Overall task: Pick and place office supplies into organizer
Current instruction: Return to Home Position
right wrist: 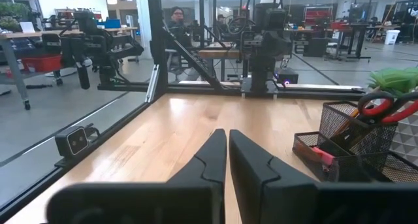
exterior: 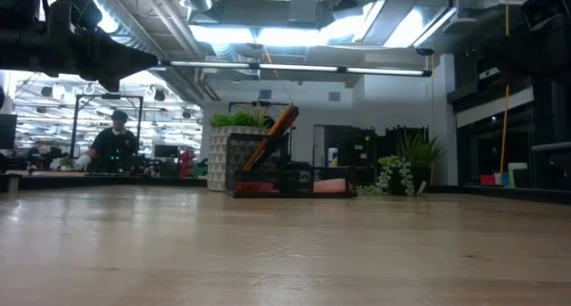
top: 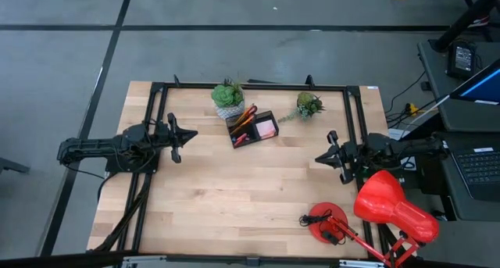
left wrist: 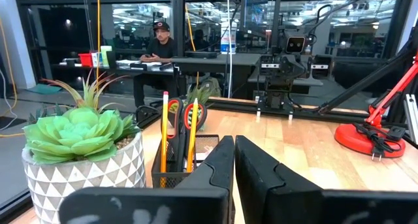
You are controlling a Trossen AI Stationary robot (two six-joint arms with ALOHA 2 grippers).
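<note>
Currently both arms are held raised at opposite sides of the wooden table [top: 234, 190], and neither holds anything. The left gripper [top: 184, 135] is near the left edge, pointing across the table, with its jaws closed to a thin slit in the left wrist view and nothing between them. The right gripper [top: 325, 157] is near the right edge and faces the other way. Its jaws are likewise drawn together and empty in its own wrist view.

The organizer [top: 251, 128] stands at the far middle of the table, well apart from both grippers, between a potted plant [top: 228, 98] in a patterned white pot and a small plant [top: 309, 105]. The pot is just beside its tall mesh cup. Two orange pencils [left wrist: 164, 129] stand in that cup, leaning a little, with the red-handled scissors [left wrist: 185, 116] beside them, handles up. A pink sticky-note pad [top: 266, 128] lies flat in the compartment on the side nearer the right arm. In the right wrist view a red eraser [right wrist: 321, 156] lies in a low tray section.

A red desk lamp [top: 391, 205] stands at the near right corner, close to the right arm. Beyond the table, a person [left wrist: 160, 42] sits at a desk in the room.
</note>
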